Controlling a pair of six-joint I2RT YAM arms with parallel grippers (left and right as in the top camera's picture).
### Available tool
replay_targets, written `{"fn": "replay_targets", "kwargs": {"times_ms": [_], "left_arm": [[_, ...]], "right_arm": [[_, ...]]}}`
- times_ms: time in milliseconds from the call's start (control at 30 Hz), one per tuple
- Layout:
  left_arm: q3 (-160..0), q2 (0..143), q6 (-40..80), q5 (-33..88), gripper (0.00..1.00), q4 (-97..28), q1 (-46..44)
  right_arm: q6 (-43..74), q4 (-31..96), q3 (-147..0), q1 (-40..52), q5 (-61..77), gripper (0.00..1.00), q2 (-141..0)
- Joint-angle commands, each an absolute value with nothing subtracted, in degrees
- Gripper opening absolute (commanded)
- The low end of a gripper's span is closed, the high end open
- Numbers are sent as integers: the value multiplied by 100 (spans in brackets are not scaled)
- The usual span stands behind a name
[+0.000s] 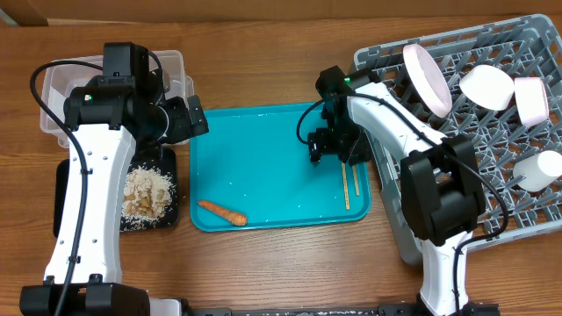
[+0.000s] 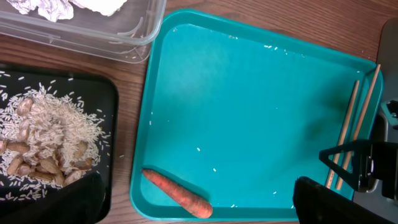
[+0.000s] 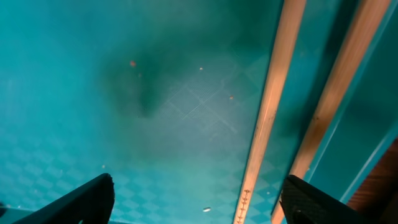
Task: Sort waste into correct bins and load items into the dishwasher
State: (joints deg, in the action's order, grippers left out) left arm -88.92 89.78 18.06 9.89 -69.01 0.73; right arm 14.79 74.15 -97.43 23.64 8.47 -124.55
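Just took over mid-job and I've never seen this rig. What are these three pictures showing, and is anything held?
These are two white robot arms at a table. One picture looks down from above; the other two come from a camera on each wrist. The left pincer hangs open near the teal tray, where a carrot piece lies. The right pincer stands open low over the chopsticks, gripping nothing. Food scraps lie in the black tray, tissue sits in the clear tub, white dishes stand in the grey rack.
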Motion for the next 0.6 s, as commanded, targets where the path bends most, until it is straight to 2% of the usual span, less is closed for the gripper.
{"fn": "replay_targets", "kwargs": {"times_ms": [0, 433, 567], "left_arm": [[-8925, 8971, 1800, 993, 98, -6897, 34], [-8925, 8971, 1800, 991, 99, -6877, 34], [-8925, 8971, 1802, 991, 99, -6864, 34]], "right_arm": [[1649, 7380, -9743, 2351, 681, 86, -12536], [1675, 7205, -9338, 2366, 604, 82, -12807], [1678, 7177, -9284, 2368, 602, 71, -12807]]}}
